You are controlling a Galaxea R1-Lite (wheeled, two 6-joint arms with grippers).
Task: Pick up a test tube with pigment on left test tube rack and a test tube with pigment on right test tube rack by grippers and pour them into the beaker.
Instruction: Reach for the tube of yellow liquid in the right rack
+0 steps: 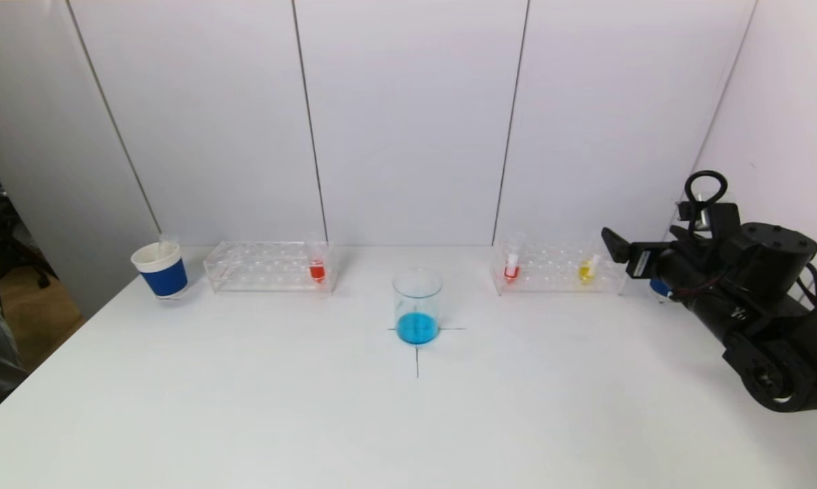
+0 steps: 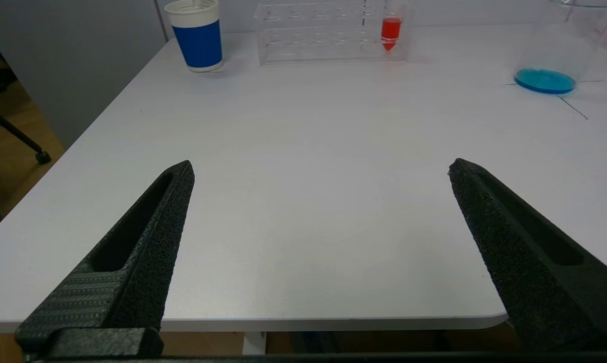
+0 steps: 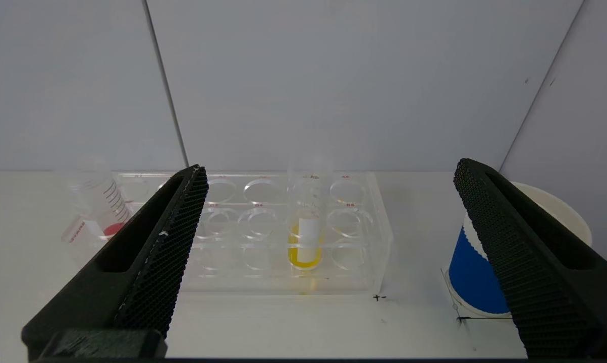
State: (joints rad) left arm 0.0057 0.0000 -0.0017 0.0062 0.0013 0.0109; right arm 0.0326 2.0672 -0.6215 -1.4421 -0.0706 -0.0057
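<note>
Gripper (image 3: 328,171), my right, wide and empty, faces the right rack (image 3: 283,237); yellow tube (image 3: 306,237) stands straight ahead in it. Left gripper (image 2: 321,169) wide over the table (image 2: 303,151) edge. Beaker (image 1: 418,307) at centre holds blue liquid; red tube (image 1: 317,266) in left rack (image 1: 265,266).

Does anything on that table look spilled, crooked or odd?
No: the red tube at the end of the right rack stands upright, and so does the yellow tube. Nothing looks spilled; the blue liquid sits inside the beaker.
</note>
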